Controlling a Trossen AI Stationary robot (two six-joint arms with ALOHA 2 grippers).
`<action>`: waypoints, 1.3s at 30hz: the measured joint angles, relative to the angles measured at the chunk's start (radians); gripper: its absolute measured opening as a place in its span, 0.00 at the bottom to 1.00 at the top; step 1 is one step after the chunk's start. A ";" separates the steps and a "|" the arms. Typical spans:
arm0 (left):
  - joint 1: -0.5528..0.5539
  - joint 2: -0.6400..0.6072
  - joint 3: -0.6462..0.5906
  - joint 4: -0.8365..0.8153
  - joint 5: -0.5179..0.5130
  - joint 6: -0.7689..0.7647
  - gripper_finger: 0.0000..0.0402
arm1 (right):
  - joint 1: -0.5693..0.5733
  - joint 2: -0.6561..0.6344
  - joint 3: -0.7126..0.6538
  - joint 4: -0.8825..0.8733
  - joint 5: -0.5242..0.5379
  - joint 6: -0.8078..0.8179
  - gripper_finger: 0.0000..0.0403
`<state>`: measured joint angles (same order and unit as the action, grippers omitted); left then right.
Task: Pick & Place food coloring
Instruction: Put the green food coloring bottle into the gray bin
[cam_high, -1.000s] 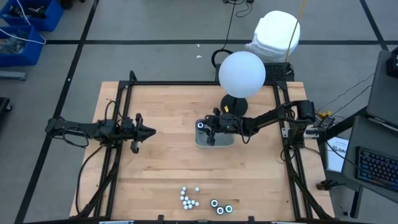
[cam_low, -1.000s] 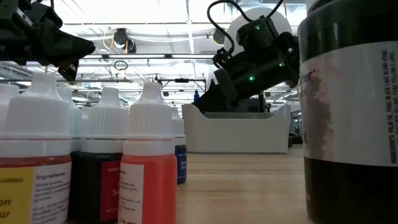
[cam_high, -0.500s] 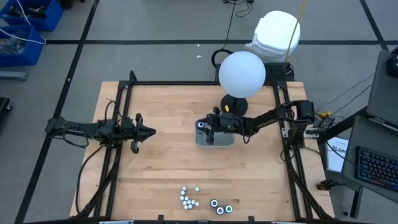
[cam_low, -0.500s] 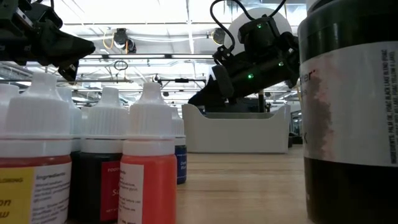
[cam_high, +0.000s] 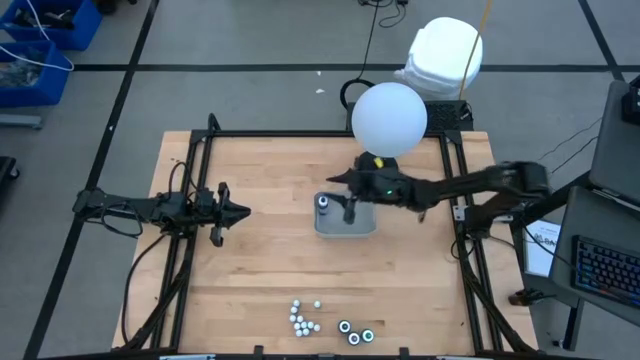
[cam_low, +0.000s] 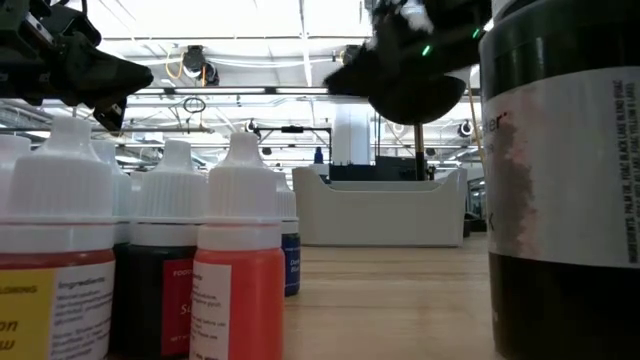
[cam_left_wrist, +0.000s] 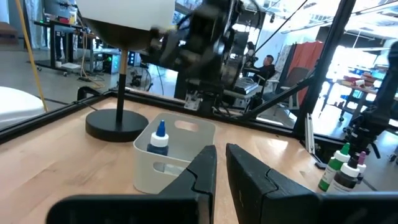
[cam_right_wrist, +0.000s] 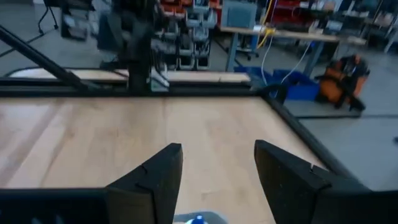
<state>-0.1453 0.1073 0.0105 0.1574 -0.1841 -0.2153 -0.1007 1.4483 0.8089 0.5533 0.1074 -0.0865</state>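
Observation:
A small blue-capped food coloring bottle stands upright on its base in the left end of the clear grey tray. My right gripper hovers open above the tray's far side, with nothing between its fingers. Several more food coloring bottles stand in a cluster at the table's near edge, with dark round ones beside them. My left gripper waits shut and level, left of the tray.
A white globe lamp on a dark round base stands just behind the tray. A black metal frame runs around the table. In the low view a large dark jar stands close at the right.
My right gripper has risen from down in the tray beside the bottle to well above it, drawing slightly toward the table's right edge. The blue-capped bottle stays standing in the tray.

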 joint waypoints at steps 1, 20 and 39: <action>0.000 0.000 0.000 -0.001 0.000 0.000 0.10 | 0.004 -0.049 0.000 -0.044 0.001 -0.010 0.47; 0.000 0.000 0.000 0.005 0.000 0.001 0.10 | 0.323 -0.610 -0.095 -0.644 -0.055 0.026 0.46; 0.000 0.000 0.000 0.005 0.000 0.000 0.10 | 0.769 -0.252 -0.162 -0.161 0.026 0.150 0.64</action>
<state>-0.1453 0.1073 0.0105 0.1620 -0.1845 -0.2153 0.6687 1.1964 0.6468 0.3927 0.1337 0.0632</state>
